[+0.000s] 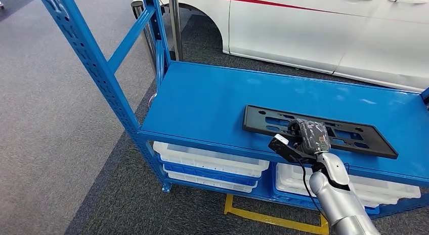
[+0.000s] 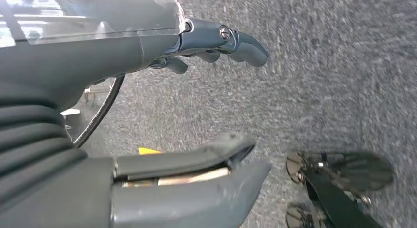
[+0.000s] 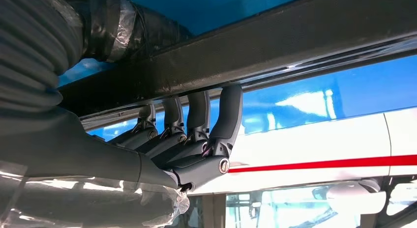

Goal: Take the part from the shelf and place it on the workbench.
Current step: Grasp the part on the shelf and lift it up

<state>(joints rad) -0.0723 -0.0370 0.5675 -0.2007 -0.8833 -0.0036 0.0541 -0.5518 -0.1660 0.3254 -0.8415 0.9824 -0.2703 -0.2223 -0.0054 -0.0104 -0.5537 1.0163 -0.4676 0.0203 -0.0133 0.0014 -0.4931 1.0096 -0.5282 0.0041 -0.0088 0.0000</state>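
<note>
Lying flat on blue shelf (image 1: 202, 101) top, near-right: long black plastic part (image 1: 354, 139), rect. cutouts along it. Right hand (image 1: 309, 136) grips its near edge, fingers (image 3: 216, 127) wrapped over. Left hand (image 2: 196, 110) empty, fingers apart.

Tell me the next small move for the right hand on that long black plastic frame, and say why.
Probably lift it slightly, straight up. The right hand already grips the long black plastic frame, its fingers hooked around the bar, while the frame lies flat on the blue metal shelf. The left hand hangs open over the carpet.
</note>
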